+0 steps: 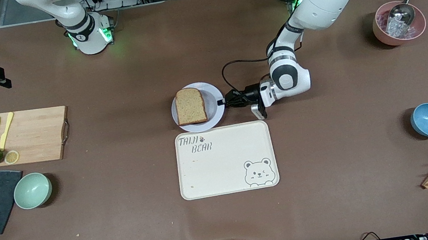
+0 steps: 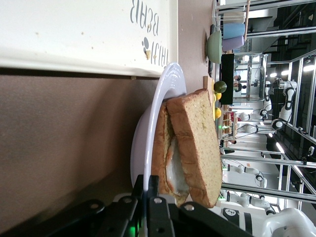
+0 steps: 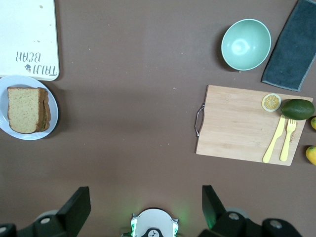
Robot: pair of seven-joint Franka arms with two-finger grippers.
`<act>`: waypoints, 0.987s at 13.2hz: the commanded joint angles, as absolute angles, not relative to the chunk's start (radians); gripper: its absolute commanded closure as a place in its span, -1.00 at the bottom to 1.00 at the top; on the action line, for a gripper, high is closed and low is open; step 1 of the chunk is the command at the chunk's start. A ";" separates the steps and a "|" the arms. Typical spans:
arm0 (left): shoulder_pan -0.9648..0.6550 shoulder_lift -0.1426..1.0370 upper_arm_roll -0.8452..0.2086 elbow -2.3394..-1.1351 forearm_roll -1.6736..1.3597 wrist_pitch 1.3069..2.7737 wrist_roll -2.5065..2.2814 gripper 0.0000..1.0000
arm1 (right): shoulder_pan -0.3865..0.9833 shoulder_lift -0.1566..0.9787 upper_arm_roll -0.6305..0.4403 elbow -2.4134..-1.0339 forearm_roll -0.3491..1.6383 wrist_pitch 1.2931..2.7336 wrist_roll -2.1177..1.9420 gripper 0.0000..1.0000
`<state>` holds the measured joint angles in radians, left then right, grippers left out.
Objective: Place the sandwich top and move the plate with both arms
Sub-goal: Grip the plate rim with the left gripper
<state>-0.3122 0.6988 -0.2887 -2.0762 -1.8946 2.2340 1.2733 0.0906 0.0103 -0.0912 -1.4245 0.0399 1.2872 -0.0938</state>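
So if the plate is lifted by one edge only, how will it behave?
The plate looks thin and stiff, so it probably will not bend. Gripped at one rim by the left gripper, it may tilt. The stacked sandwich sits loose and could slide.

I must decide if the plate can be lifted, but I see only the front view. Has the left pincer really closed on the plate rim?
Observer: Yes. The left pincer is shut on the rim of the plate.
Operator: Is anything under the sandwich top?
Observer: Yes, the sandwich top lies on a second slice, with white filling between.
Operator: And the right pincer?
Observer: The right pincer is open, high above bare table between the plate and the cutting board.
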 commanded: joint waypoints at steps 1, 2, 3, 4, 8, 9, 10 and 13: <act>-0.311 0.701 -0.293 -2.065 -1.936 2.247 1.310 1.00 | 0.092 -0.002 -0.091 -1.422 0.038 1.278 -0.084 -1.00; -0.310 0.700 -0.295 -2.065 -1.936 2.247 1.310 1.00 | 0.094 -0.002 -0.091 -1.422 0.037 1.278 -0.084 -1.00; -0.310 0.696 -0.295 -2.065 -1.947 2.247 1.310 1.00 | 0.092 -0.002 -0.091 -1.422 0.037 1.279 -0.084 -1.00; -0.314 0.684 -0.296 -2.065 -1.966 2.247 1.312 1.00 | 0.092 -0.002 -0.092 -1.422 0.037 1.278 -0.084 -1.00; -0.304 0.657 -0.322 -2.071 -1.988 2.247 1.312 1.00 | 0.092 -0.002 -0.092 -1.422 0.038 1.278 -0.084 -1.00; -0.304 0.646 -0.322 -2.075 -2.002 2.247 1.312 1.00 | 0.092 -0.002 -0.092 -1.422 0.038 1.278 -0.084 -1.00; -0.305 0.637 -0.325 -2.075 -2.011 2.247 1.312 1.00 | 0.091 -0.002 -0.092 -1.422 0.038 1.278 -0.084 -1.00; -0.304 0.620 -0.333 -2.075 -2.040 2.247 1.312 1.00 | 0.091 -0.002 -0.092 -1.422 0.038 1.278 -0.084 -1.00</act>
